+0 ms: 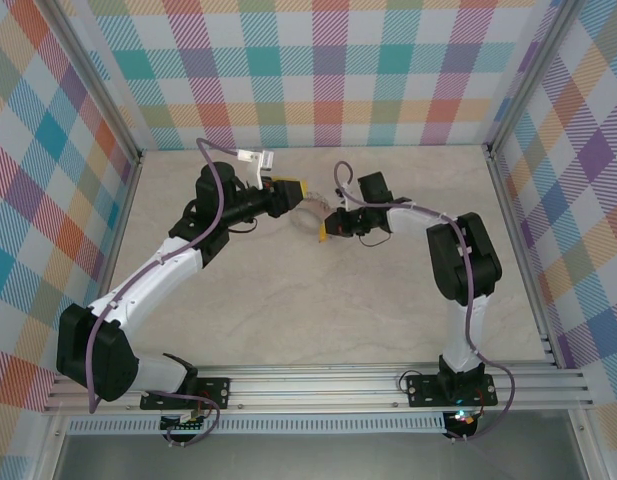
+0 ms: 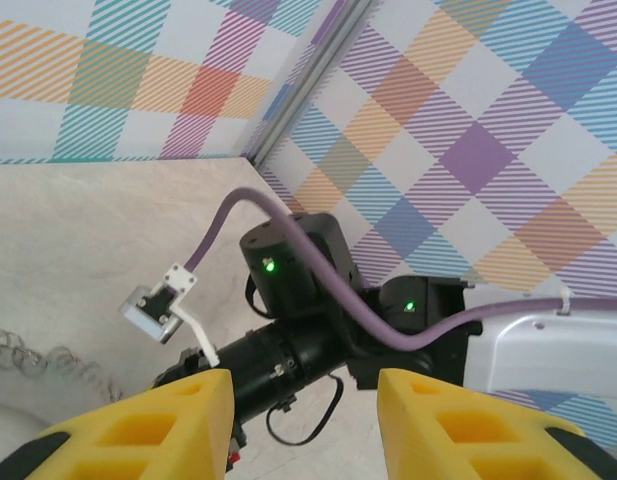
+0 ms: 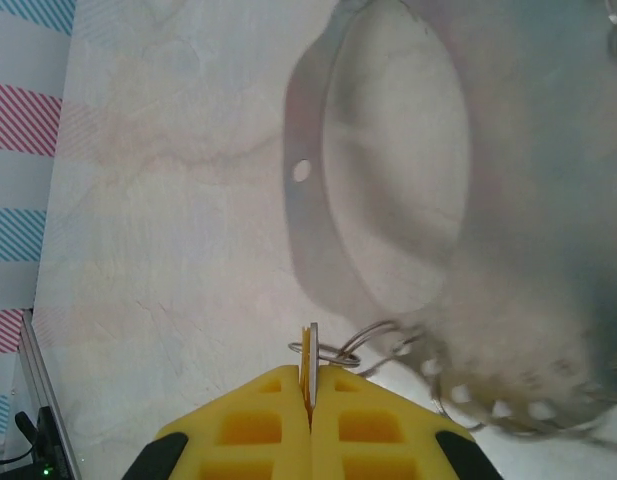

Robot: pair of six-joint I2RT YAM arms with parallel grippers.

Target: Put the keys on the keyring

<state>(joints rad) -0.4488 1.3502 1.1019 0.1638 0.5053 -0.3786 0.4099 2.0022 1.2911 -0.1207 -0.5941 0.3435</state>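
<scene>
Right fingers (image 3: 263, 420): clenched flat on the key (image 3: 310, 350), seen edge-on, orange and silver, its tip standing just clear of the finger ends. A small wire loop (image 3: 340, 352) sits against the key at the tips; whether it passes through the key's hole, cannot tell.

Left fingers (image 2: 158, 425): standing partly apart, nothing showing in the gap. The top view puts them at the keyring's far-left edge. Grasping the rim or merely beside it: cannot tell.

Keyring (image 3: 306, 220): just beyond the key and blurred from closeness, between the two grippers near mid-desk (image 3: 168, 200). Broad grey band with one punched hole, bumpy chain-like run (image 3: 488, 405) to the right.

Judgement: threading step, key presented, not yet on.
- Hold the ring steady and move only the key hand.
- Find the ring's opening first.
- Feed the hole end slowly, square to the band.
- Don't loosen the pinch. The key is tiny and would drop flat.
</scene>
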